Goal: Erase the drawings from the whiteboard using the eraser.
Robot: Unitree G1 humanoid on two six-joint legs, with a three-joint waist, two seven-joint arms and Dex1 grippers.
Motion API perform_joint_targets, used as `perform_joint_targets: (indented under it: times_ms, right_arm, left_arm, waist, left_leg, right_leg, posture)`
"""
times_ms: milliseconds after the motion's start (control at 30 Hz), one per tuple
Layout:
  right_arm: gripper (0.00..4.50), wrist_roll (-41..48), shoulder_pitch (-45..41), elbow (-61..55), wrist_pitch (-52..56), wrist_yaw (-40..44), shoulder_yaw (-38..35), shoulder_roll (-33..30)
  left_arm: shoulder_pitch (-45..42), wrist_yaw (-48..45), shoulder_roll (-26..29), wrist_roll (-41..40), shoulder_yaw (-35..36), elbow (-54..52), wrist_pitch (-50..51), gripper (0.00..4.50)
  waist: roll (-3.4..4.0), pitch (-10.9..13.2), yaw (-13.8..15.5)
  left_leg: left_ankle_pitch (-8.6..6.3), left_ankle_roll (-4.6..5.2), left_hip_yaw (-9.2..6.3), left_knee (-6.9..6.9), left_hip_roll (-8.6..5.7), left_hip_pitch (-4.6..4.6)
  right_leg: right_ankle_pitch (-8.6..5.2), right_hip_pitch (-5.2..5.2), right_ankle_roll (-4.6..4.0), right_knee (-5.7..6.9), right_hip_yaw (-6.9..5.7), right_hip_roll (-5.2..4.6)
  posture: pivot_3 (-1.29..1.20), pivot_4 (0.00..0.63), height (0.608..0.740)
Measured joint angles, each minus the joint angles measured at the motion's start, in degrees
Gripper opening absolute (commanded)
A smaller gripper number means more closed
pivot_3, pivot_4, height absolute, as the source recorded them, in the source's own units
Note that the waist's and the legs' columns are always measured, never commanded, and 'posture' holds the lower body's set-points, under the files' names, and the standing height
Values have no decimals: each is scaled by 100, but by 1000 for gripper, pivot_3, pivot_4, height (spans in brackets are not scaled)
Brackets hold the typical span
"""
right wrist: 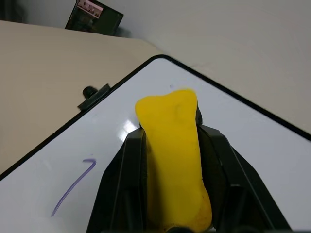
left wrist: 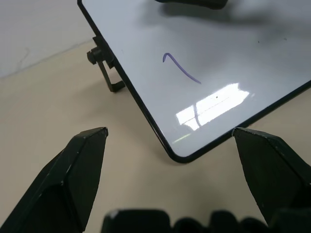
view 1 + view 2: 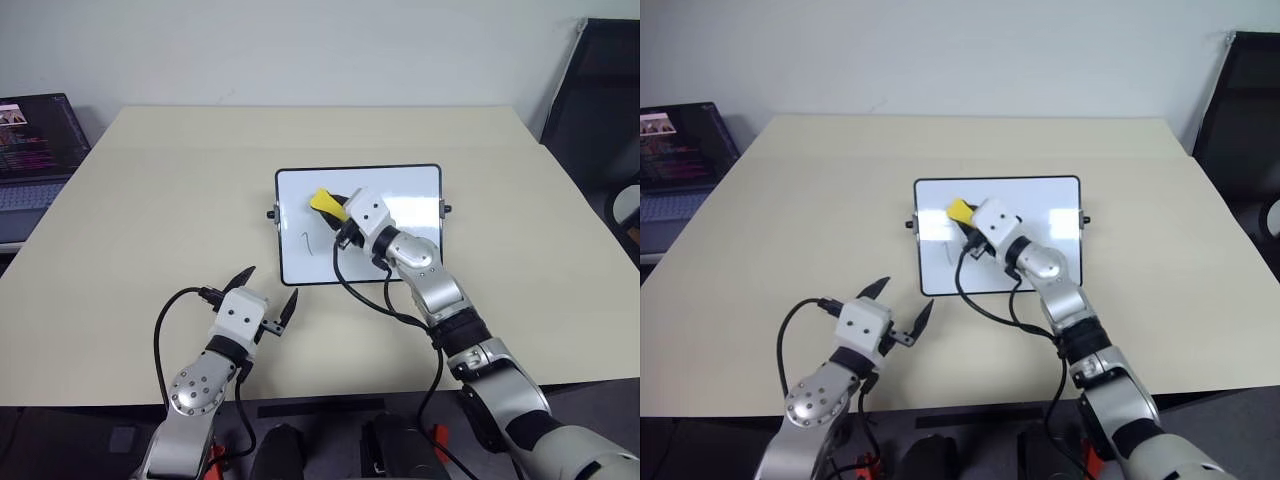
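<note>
On the beige table, head view: your right gripper (image 3: 335, 207) clamps the small yellow eraser block (image 3: 324, 201) over the glossy black-framed whiteboard (image 3: 400, 185); left gripper (image 3: 267, 292) spread, empty. Right wrist view: eraser looks soft, light, squeezed mid-length. Left wrist view: one hooked marker stroke (image 2: 181, 68) remains.

Office or lab room, plain white wall (image 3: 300, 50), wide beige table (image 3: 150, 200) ahead of the jaws, open laptop (image 3: 35, 150) with lit screen well off beyond the left jaws, dark office chair (image 3: 600, 100) far past the right jaws
</note>
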Motion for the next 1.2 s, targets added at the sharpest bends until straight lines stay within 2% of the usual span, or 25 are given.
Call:
perform_joint_targets:
  times_ms: [167,433,667,800,1000,1200]
  right_arm:
    - [1181,-187,30,498,-148,-47,237,53]
    - [1181,-424,486,36,33,223,641,-69]
    - [1181,-485,1080,-437,185,814,1139,-218]
    - [1181,-527,725,-111,120,619,1123,-170]
    - [1181,-612,-140,614,-163,-334,757,-66]
    - [1181,-658,-32,543,-334,-352,673,-94]
  left_arm:
    - [-181,-35,-10,-32,-1,143,28,4500]
    - [-269,-39,-10,-93,5,130,65,4500]
    - [-510,-56,54,-100,44,179,70,4500]
    - [-497,-56,54,-97,37,184,64,4500]
    - [-495,-52,55,-97,18,190,57,4500]
    - [-495,-49,54,-98,15,190,54,4500]
  waist:
    - [0,-1,-1]
    - [-1,-4,-1]
    - [-1,-3,-3]
    - [-1,-3,-4]
    - [0,-3,21]
    - [-2,-4,19]
  left_leg:
    - [0,0,1,-1,1,3]
    - [0,0,-13,10,3,32]
    - [0,0,-15,9,1,32]
    - [1,1,-17,13,1,36]
    - [4,4,-23,15,0,32]
    - [3,4,-24,7,2,26]
  right_leg:
    - [3,2,-6,0,2,-1]
    - [-4,40,7,1,0,-1]
    - [-6,41,5,0,-2,0]
    - [-1,43,2,2,-3,1]
    - [0,46,-1,-1,-2,1]
    - [-4,45,4,-9,-1,-3]
  posture:
    - [0,150,740]
    - [0,150,740]
    - [0,150,740]
    - [0,150,740]
    - [0,150,740]
    - [0,150,740]
